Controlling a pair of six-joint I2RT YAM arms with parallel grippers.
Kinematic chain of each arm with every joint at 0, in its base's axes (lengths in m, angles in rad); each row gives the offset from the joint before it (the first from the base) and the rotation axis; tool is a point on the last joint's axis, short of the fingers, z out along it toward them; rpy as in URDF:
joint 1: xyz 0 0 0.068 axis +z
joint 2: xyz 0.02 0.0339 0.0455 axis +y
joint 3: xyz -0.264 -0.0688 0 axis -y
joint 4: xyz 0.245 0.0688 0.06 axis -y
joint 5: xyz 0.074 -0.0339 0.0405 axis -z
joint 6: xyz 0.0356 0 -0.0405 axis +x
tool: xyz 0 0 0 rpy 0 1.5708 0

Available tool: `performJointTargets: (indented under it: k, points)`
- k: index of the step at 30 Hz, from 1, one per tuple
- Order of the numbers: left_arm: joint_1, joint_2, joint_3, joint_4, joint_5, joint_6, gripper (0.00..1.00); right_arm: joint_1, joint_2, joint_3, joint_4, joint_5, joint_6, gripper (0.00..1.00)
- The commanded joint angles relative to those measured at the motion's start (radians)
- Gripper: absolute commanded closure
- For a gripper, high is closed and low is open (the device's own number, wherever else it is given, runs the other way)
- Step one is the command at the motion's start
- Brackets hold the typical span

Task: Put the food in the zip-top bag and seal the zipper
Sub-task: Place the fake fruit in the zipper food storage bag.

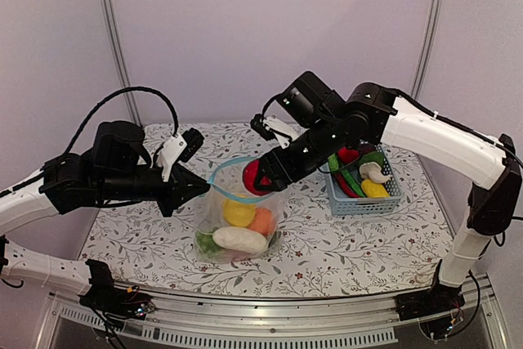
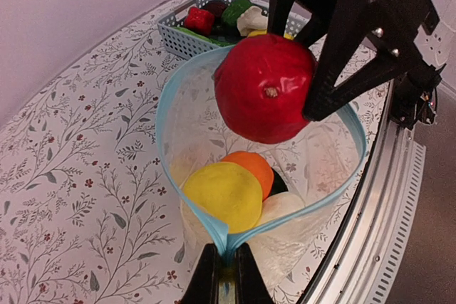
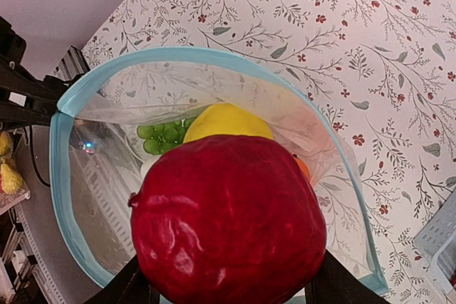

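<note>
The clear zip-top bag [image 1: 239, 222] stands on the table with its mouth held wide. My left gripper [image 2: 226, 275] is shut on the light blue zipper [image 2: 167, 140] at the mouth's near corner. Inside the bag lie a yellow lemon [image 2: 222, 196], an orange [image 2: 253, 165], a white radish [image 2: 285, 208] and a green bunch [image 3: 160, 137]. My right gripper [image 1: 265, 176] is shut on a red pomegranate [image 3: 228, 218] and holds it just above the bag's open mouth, its fingers [image 2: 335, 69] on either side of the fruit.
A light blue mesh basket [image 1: 364, 200] stands at the right of the bag and holds several more toy foods. The table's metal front rail [image 2: 385, 197] runs to the right of the bag in the left wrist view.
</note>
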Motion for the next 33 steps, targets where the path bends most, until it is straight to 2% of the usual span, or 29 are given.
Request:
performJointTargets:
  k: [1, 9, 15, 18, 25, 33]
  points:
    - [0.010, -0.013, -0.007, 0.019, 0.004, -0.003, 1.00, 0.022, 0.050, 0.022, -0.078, 0.038, -0.011, 0.40]
    - [0.010, -0.013, -0.009, 0.018, 0.002, -0.001, 1.00, 0.028, 0.108, 0.076, -0.170, 0.137, -0.004, 0.35]
    - [0.010, -0.012, -0.009, 0.018, 0.002, -0.001, 1.00, 0.027, 0.112, 0.085, -0.181, 0.192, 0.005, 0.17]
    - [0.010, -0.009, -0.008, 0.018, 0.003, -0.002, 1.00, 0.029, 0.096, 0.084, -0.170, 0.206, 0.009, 0.13]
    - [0.010, -0.009, -0.009, 0.018, 0.002, -0.001, 1.00, 0.029, 0.034, 0.085, -0.125, 0.155, 0.018, 0.11]
    - [0.010, -0.011, -0.010, 0.019, 0.000, -0.001, 1.00, 0.029, -0.099, 0.050, -0.094, 0.196, 0.059, 0.12]
